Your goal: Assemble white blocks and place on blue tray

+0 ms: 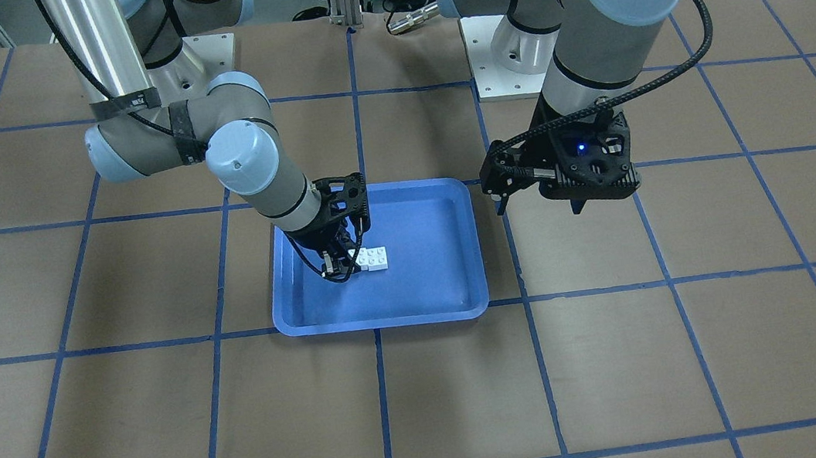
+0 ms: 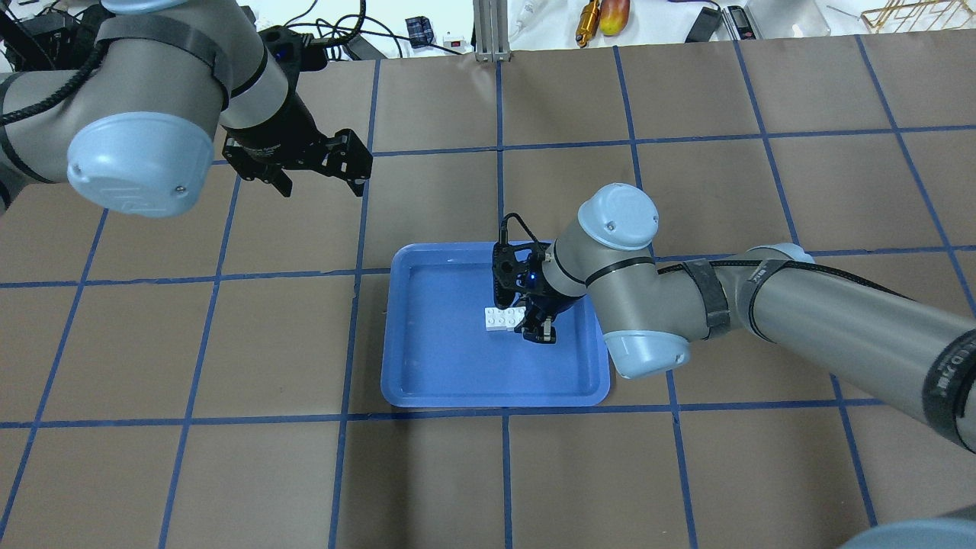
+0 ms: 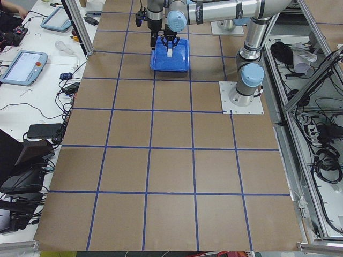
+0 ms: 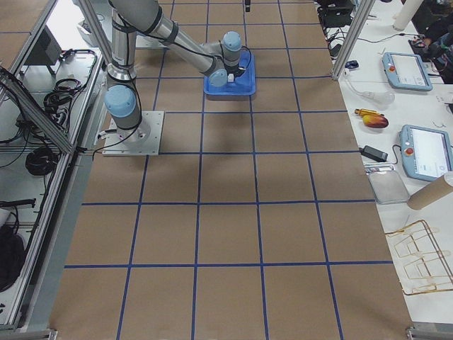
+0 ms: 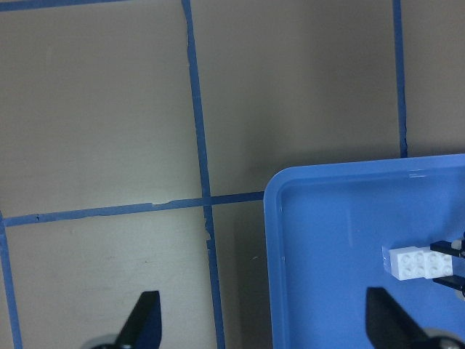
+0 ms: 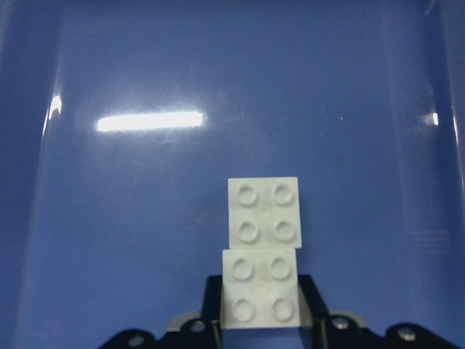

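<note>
The two white blocks (image 6: 263, 211) are joined with an offset and sit inside the blue tray (image 1: 423, 289), as the overhead view (image 2: 503, 319) also shows. My right gripper (image 2: 534, 329) is low in the tray and shut on the nearer block, with its fingers (image 6: 216, 298) at the block's two sides. My left gripper (image 2: 322, 179) is open and empty. It hangs above the table, apart from the tray's far left corner. In the left wrist view the tray (image 5: 327, 254) and the blocks (image 5: 418, 262) show at lower right.
The table is brown with blue grid tape (image 1: 358, 142). The arm bases (image 1: 505, 69) stand at the robot's side. Tools and cables (image 2: 602, 19) lie beyond the far edge. Tablets (image 4: 407, 71) lie on side benches.
</note>
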You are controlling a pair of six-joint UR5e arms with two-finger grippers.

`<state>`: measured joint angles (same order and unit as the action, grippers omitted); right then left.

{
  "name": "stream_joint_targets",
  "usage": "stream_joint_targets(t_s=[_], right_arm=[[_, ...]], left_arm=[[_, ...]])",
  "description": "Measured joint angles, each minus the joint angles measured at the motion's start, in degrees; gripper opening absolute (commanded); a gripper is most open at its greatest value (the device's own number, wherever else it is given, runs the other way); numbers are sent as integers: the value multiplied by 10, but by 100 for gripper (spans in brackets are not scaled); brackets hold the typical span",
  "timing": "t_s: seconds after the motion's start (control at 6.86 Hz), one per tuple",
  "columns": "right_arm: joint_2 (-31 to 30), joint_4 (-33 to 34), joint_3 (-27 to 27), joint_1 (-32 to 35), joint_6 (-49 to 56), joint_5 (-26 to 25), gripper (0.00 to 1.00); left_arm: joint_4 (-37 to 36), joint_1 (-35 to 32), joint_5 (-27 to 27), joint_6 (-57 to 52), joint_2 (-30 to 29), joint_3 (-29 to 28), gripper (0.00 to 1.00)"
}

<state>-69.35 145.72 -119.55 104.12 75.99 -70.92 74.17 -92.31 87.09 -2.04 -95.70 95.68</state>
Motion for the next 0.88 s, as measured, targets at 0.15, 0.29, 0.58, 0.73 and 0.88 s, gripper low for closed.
stream_joint_targets(t_s=[0.15, 0.29, 0.58, 0.73, 0.88], right_arm=[[0, 1, 0, 1, -12, 0, 100], [1, 3, 0, 1, -26, 1, 100], [-2, 15, 3, 3, -36, -3, 100], [-6, 27, 10, 3, -39, -16, 100], [-11, 34, 22, 3, -45, -32, 100]], left_arm=[[0, 1, 0, 0, 0, 0, 100], [-1, 2, -1, 0, 1, 0, 100], [-1, 2, 0, -1, 0, 0, 100], [-1, 2, 0, -1, -1, 0, 100], [-1, 2, 0, -1, -1, -1, 100]])
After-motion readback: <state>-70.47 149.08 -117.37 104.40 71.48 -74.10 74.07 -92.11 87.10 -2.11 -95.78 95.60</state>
